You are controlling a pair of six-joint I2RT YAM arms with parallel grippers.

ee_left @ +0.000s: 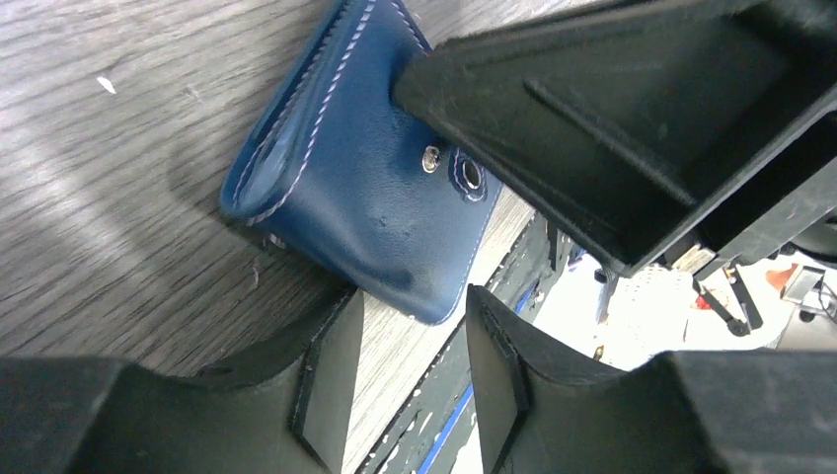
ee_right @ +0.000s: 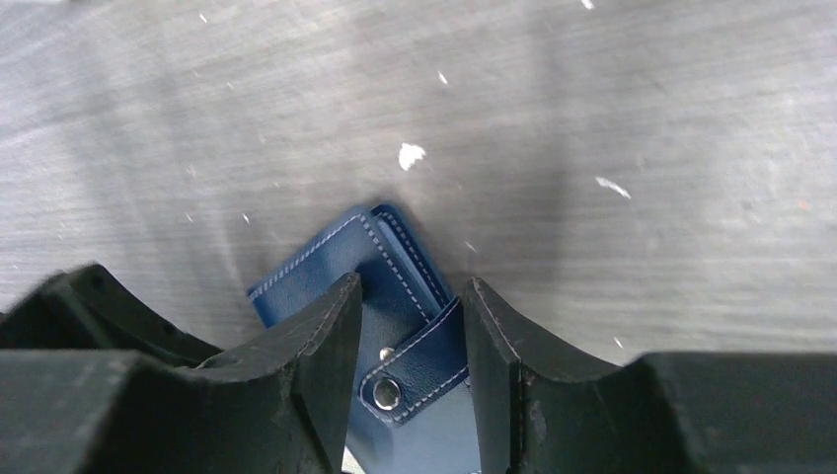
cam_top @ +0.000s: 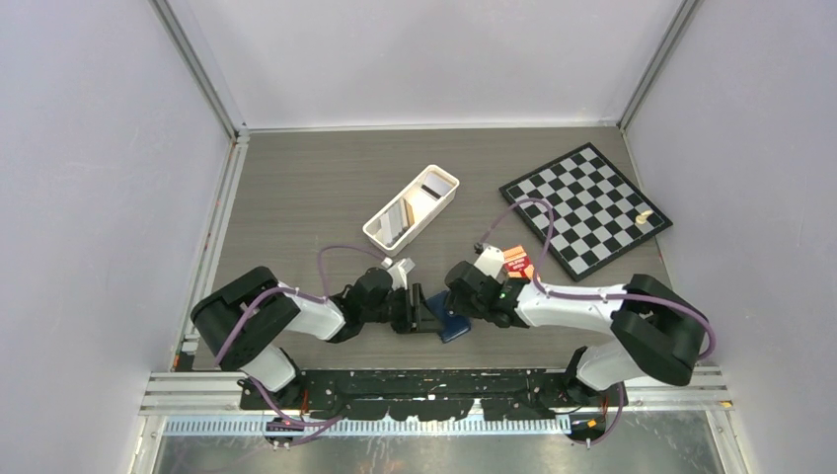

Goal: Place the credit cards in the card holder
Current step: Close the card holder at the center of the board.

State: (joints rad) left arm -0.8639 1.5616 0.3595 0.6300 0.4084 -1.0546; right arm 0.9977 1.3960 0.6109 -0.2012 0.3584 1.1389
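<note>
1. Tray (cam_top: pixel 431 215) sits mid-table (cam_top: pixel 296 197), set diagonally, w/ credit cards (cam_top: pixel 405 212) in it.
2. Chessboard (cam_top: pixel 587 209) lies right of tray, toward back-right; one small piece (cam_top: pixel 644 218) on it near its right corner.
3. Banded pack (cam_top: pixel 518 263) lies betw. tray & chessboard, nearer the front, just beside chessboard's near-left edge.
4. Card holder (cam_top: pixel 452 326) lies on table front-centre, in front of tray, betw. left gripper (cam_top: pixel 417 314) & right gripper (cam_top: pixel 462 301).
5. Right gripper straddles one end of card holder; left gripper's tips sit at its opposite corner.

Card holder (ee_left: pixel 365 188) lies at parted left hand (ee_left: pixel 410 296); right hand (ee_left: pixel 632 128) overlaps it.
</note>
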